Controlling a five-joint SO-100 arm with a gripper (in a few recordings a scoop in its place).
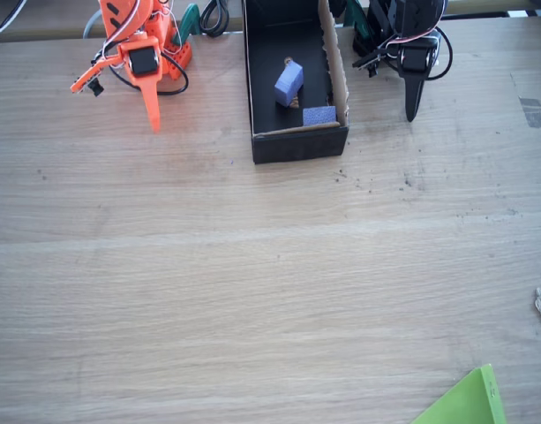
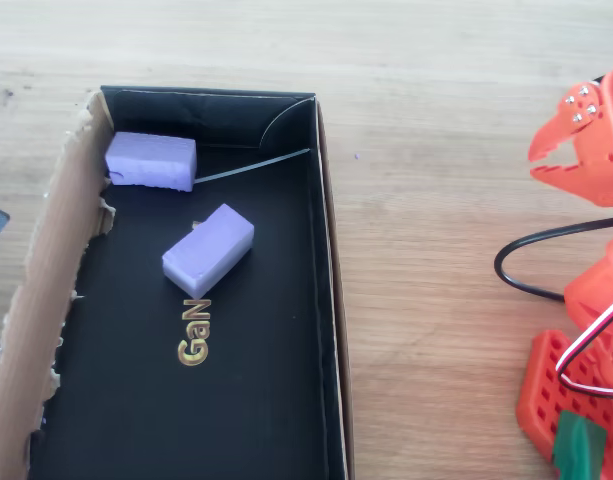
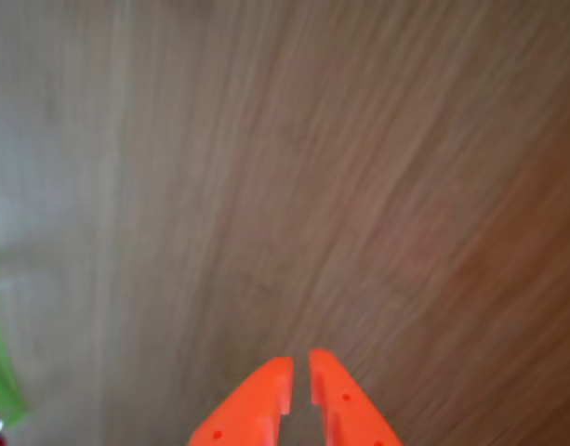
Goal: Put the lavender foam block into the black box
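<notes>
Two lavender blocks already sit inside the black box (image 2: pixel 326 250); the lavender foam block (image 2: pixel 151 160) lies at 3 o'clock from the orange gripper (image 3: pixel 300 386), fingers nearly closed, empty.

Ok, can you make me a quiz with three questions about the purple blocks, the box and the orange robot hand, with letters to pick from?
1. Where are the lavender foam blocks?
A. on the bare table
B. inside the long black cardboard box
C. between the fingers

2. How many lavender foam blocks are there?
A. one
B. two
C. four

3. What do the orange gripper's fingers hold?
A. a block
B. a cable
C. nothing

Answers:
1 B: the rough-topped lavender foam block sits in a corner of the long black cardboard box, and the smoother lavender foam block lies near the middle of its floor.
2 B: the overhead view shows just those two.
3 C: in the wrist view the orange gripper has its tips nearly together over the bare wooden table, with nothing between them.
</notes>
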